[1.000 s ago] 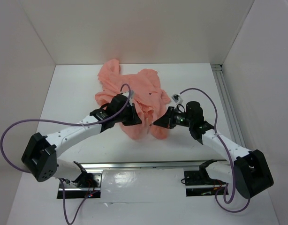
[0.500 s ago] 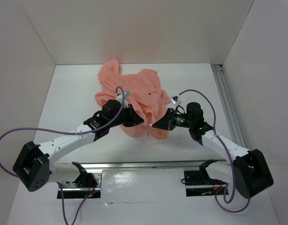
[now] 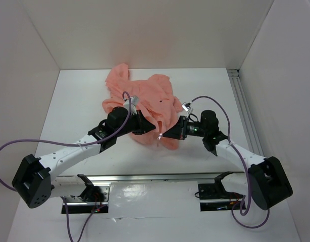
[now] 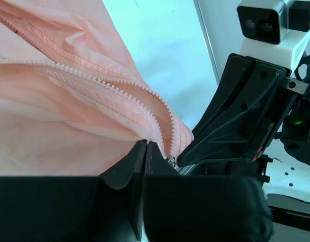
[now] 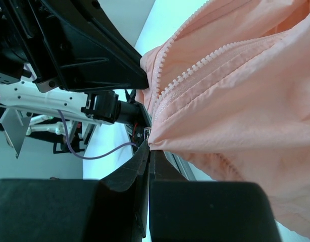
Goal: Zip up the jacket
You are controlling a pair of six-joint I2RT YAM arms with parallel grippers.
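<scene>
Salmon-pink fabric of the jacket [image 3: 145, 96] lies bunched on the white table [image 3: 79, 101], toward the far middle, and its near hem is held up off the surface between the two arms. The left gripper [image 3: 146, 126] has its jaws closed on the hem edge just beside the zipper teeth [image 4: 119, 93], and the right gripper [image 3: 168, 134] is likewise clamped on a fold at the bottom of the opposite edge. The two sets of fingertips stand near each other, nose to nose. Compared with a second ago, the left arm's elbow and shoulder have swung out toward the near-left, while its gripper has barely shifted. The hanging lobe of fabric under the grippers is drawn up and smaller. A small pale zipper pull [image 3: 159, 136] now dangles in the gap between the two grippers, where none showed before. That suggests the arms are bringing the two front edges together at the bottom end, exposing the slider for the start of the zip. In both wrist views the rows of teeth run apart, so the zipper looks unjoined and the task is early. The next move probably calls for fine alignment of the two ends, and the thin cloth could slip or twist in the pinch.
</scene>
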